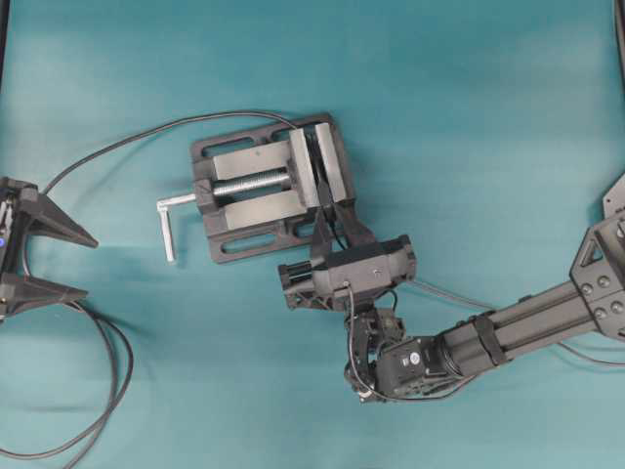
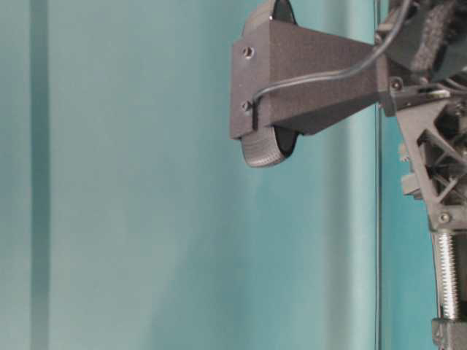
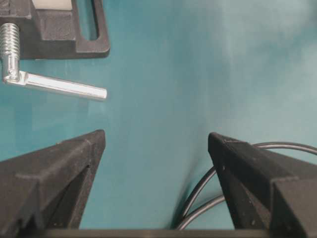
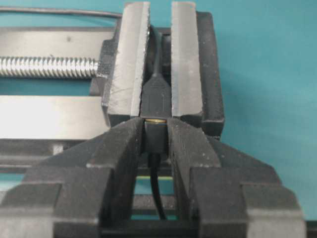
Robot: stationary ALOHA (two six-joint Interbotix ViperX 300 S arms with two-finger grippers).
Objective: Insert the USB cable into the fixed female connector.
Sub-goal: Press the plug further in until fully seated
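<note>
1. Most of the task looked done: in the right wrist view the USB cable (image 4: 156,136) had its black plug pressed nose-first against the fixed female connector (image 4: 156,98), with only a thin sliver of brassy metal showing at the joint.
2. The connector sat clamped between the two pale jaw plates of the dark vise (image 1: 262,189), its own thin cord running off the back of the vise and looping away across the teal bench (image 1: 488,117).
3. The right gripper (image 4: 156,141) stood at the mouth of the vise with its fingers (image 4: 124,144) on either side of the plug. They lay close along the plug's flanks, but whether they actually pressed it or had just let go could not be told from this view; the plug's cord hung down between them.
4. The left gripper (image 3: 156,163) was spread wide and held nothing, parked at the left edge of the bench, well apart from the vise, with the silver L-shaped handle (image 3: 62,87) ahead of it.
5. What was left, as a judgement: confirm the plug was seated fully, since the sliver of metal suggested a last bit of travel might remain, then release and draw the right arm away without tugging the cord.
</note>
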